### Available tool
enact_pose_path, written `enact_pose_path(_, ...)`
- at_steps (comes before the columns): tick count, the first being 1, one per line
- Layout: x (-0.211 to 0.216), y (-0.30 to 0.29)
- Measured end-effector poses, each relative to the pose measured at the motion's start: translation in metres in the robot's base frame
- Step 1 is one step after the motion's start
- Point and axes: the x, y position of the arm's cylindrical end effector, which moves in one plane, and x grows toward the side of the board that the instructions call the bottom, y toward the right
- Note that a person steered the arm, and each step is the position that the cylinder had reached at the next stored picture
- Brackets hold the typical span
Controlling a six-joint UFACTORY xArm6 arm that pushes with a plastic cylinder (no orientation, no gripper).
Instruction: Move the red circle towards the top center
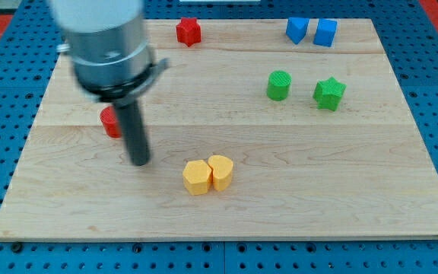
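Observation:
The red circle (111, 122) lies at the view's left on the wooden board (226, 205), partly hidden behind my rod. My tip (139, 162) rests on the board just below and right of the red circle, close to it; I cannot tell whether they touch. A red star (188, 31) sits at the view's top, left of centre.
Two blue blocks (297, 30) (325, 33) sit side by side at the top right. A green circle (278, 85) and a green star (329, 93) lie at the right. Two yellow blocks (197, 177) (220, 171) touch each other at bottom centre.

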Motion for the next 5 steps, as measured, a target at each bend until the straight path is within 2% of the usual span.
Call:
enact_pose_path(1,-0.068,0.023)
enact_pose_path(2,-0.102,0.052)
enact_pose_path(3,-0.031,0.041)
enact_pose_path(4,-0.044,-0.021)
enact_pose_path(5,-0.097,-0.029)
